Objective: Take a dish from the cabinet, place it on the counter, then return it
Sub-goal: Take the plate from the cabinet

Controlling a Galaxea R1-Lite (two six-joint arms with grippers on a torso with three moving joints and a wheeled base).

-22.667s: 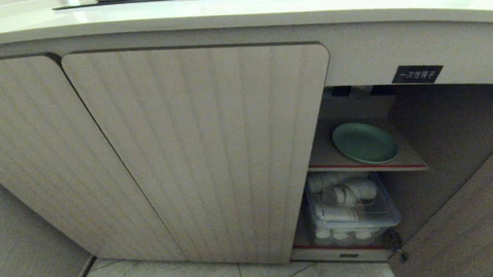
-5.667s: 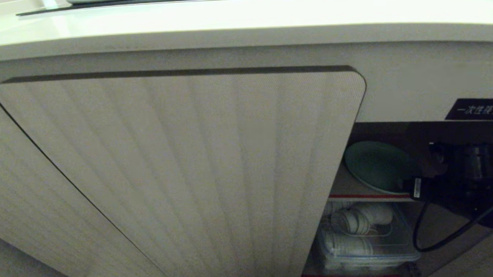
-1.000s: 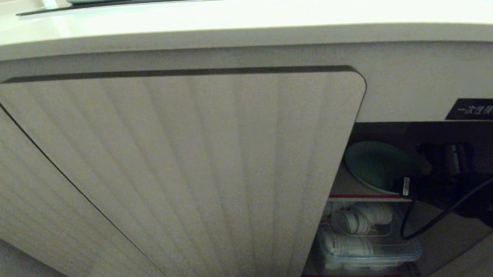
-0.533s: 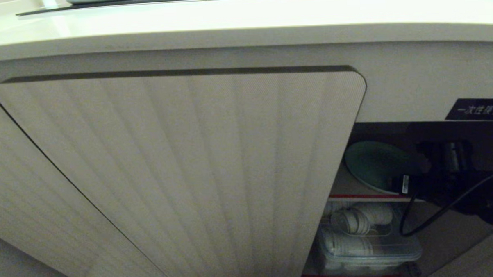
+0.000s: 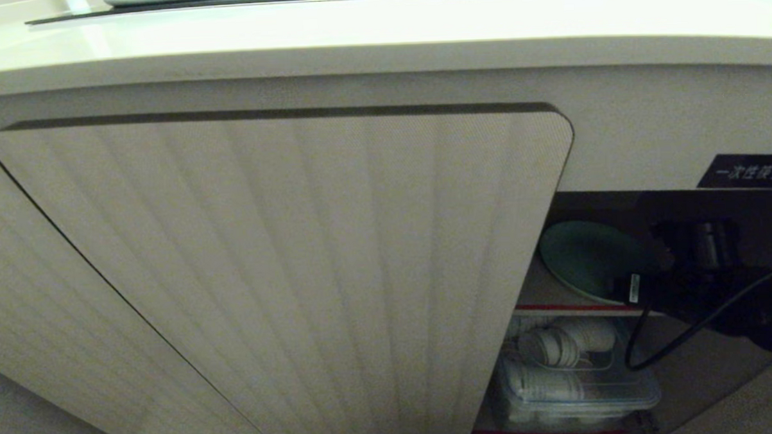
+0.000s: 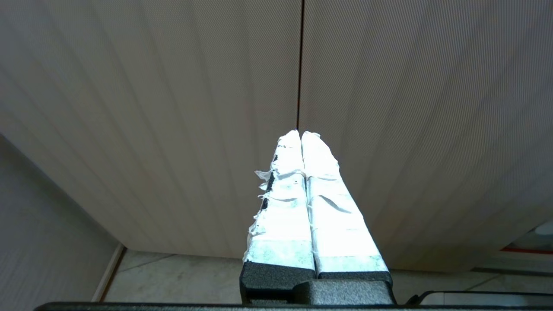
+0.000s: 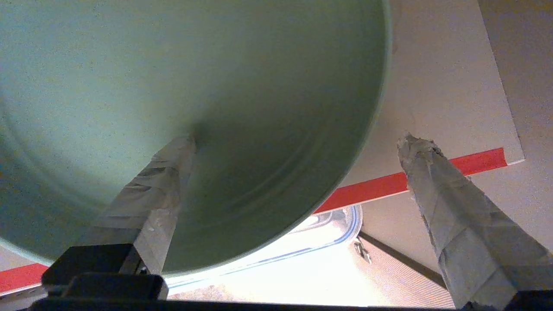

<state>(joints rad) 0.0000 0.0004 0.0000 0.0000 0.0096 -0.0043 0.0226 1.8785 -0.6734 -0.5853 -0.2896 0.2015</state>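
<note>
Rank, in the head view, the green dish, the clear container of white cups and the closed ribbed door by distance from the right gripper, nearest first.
Right gripper is open at the shelf.
1. Green dish: on the red-edged shelf, one finger over it, the other beside its rim.
2. Clear container of white cups: on the level below the shelf.
3. Closed ribbed door: off to the left.

A kitchen: countertop over ribbed cabinet storing plate.

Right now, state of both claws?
Left claw: shut, empty, parked before the closed cabinet doors.
Right claw: open, straddling the dish rim on the shelf, not gripping.
</note>
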